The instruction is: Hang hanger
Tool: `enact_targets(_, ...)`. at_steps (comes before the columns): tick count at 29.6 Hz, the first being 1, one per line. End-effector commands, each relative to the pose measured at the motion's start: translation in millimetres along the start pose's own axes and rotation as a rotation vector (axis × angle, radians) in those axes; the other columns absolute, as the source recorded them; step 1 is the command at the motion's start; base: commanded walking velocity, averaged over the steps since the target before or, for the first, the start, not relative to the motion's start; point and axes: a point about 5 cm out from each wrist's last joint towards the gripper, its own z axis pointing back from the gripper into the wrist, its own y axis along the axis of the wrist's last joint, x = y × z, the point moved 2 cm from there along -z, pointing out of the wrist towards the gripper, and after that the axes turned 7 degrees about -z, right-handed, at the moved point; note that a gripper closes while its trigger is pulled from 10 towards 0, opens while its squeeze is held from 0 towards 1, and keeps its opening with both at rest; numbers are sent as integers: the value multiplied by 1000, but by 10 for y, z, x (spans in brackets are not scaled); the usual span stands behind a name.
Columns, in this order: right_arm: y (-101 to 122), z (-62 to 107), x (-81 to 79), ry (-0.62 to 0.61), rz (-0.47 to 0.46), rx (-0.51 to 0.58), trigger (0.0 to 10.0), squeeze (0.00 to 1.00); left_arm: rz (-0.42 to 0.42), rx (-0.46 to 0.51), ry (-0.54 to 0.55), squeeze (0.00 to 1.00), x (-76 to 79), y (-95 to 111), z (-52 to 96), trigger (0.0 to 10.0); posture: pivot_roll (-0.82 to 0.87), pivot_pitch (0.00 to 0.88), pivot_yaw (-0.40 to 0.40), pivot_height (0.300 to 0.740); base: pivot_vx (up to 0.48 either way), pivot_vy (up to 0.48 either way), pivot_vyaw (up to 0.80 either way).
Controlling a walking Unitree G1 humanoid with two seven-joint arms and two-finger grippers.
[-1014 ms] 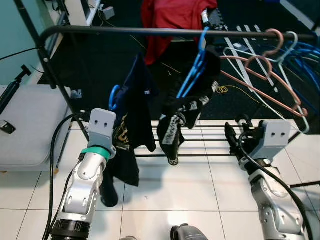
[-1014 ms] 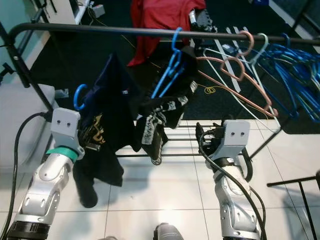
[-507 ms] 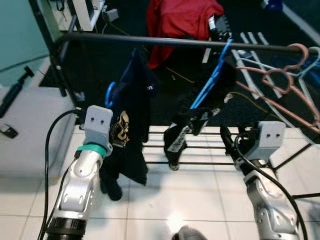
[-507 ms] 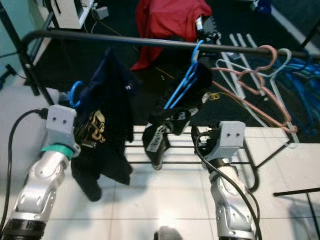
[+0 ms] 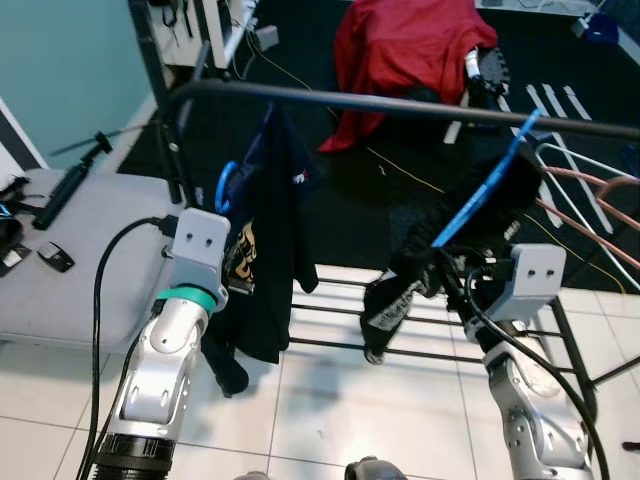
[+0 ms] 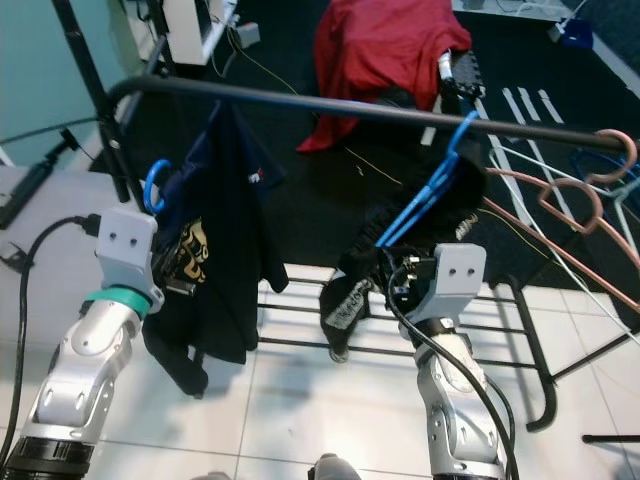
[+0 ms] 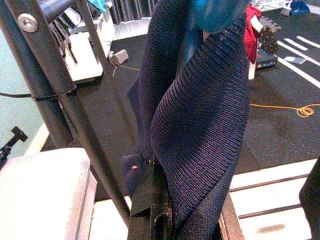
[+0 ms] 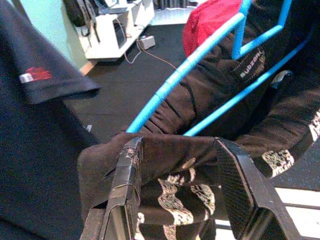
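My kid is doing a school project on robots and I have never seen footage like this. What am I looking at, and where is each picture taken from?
A humanoid robot with two silver arms stands at a black clothes rail. Two pictures come from cameras in its head, looking down; the other two come from a camera on each wrist. The left gripper holds a navy garment on a blue hanger below the rail. The right gripper has its fingers around a black printed garment whose blue hanger already hangs on the rail. Behind lies a red cloth.
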Motion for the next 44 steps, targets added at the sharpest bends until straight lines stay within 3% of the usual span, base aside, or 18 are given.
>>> enact_targets(1, -25, 27, 44, -19, 1, -5, 10000, 0, -16, 72, -52, 0, 49, 134, 26, 10000, -153, 0, 63, 740, 0, 0, 0)
enact_targets(6, -25, 22, 43, -20, 2, -2, 10000, 0, -25, 179, -188, 0, 153, 407, 23, 10000, -144, 0, 61, 740, 0, 0, 0)
enact_targets(13, -27, 6, 26, -15, 0, -1, 10000, 0, -24, 195, -233, 0, 229, 548, -93, 10000, -141, 0, 59, 740, 0, 0, 0)
enact_targets(14, -25, -10, -4, -7, -1, 1, 10000, 0, -6, 172, -242, 0, 286, 600, -240, 10000, -145, 0, 65, 740, 0, 0, 0)
enact_targets(16, -25, -10, -4, -7, -1, 1, 10000, 0, -6, 172, -242, 0, 286, 600, -240, 10000, -145, 0, 65, 740, 0, 0, 0)
enact_targets(18, -25, -35, -60, 8, -4, 4, 10000, 0, 34, 90, -213, 0, 407, 691, -658, 10000, -151, 0, 68, 740, 0, 0, 0)
enact_targets(20, -25, -35, -60, 8, -4, 4, 10000, 0, 34, 90, -213, 0, 407, 691, -658, 10000, -151, 0, 68, 740, 0, 0, 0)
enact_targets(21, -23, -45, -85, 15, -3, 5, 10000, 0, 42, 51, -176, 0, 425, 740, -840, 10000, -165, 0, 76, 740, 0, 0, 0)
enact_targets(22, -23, -45, -85, 15, -3, 5, 10000, 0, 42, 51, -176, 0, 425, 740, -840, 10000, -165, 0, 76, 740, 0, 0, 0)
enact_targets(24, 1, -49, -100, 17, -2, 14, 10000, 0, 67, -18, -86, 0, 364, 799, -1081, 10000, -182, 0, 91, 740, 0, 0, 0)
enact_targets(26, 1, -49, -100, 17, -2, 14, 10000, 0, 67, -18, -86, 0, 364, 799, -1081, 10000, -182, 0, 91, 740, 0, 0, 0)
enact_targets(32, 31, -21, -90, 7, -1, 28, 10000, 0, 102, -126, 52, 0, 152, 805, -1252, 10000, -199, 0, 103, 740, 0, 0, 0)
enact_targets(38, 26, -7, -96, 3, -1, 29, 10000, 0, 58, -201, 51, 0, 166, 681, -1266, 10000, -202, 1, 106, 740, 0, 0, 0)
enact_targets(39, 24, -6, -99, 2, -1, 29, 10000, 0, 50, -214, 41, 290, 195, 629, -1257, 10000, -201, 4, 106, 740, 0, 0, 0)
enact_targets(40, 23, -4, -99, 0, -2, 29, 10000, 0, 49, -225, 29, 1000, 227, 579, -1251, 10000, -200, 4, 105, 740, 0, 0, 0)
enact_targets(44, 23, -3, -100, -1, -2, 29, 10000, 0, 49, -232, 22, 1000, 249, 547, -1247, 10000, -200, 4, 105, 740, 0, 0, 0)
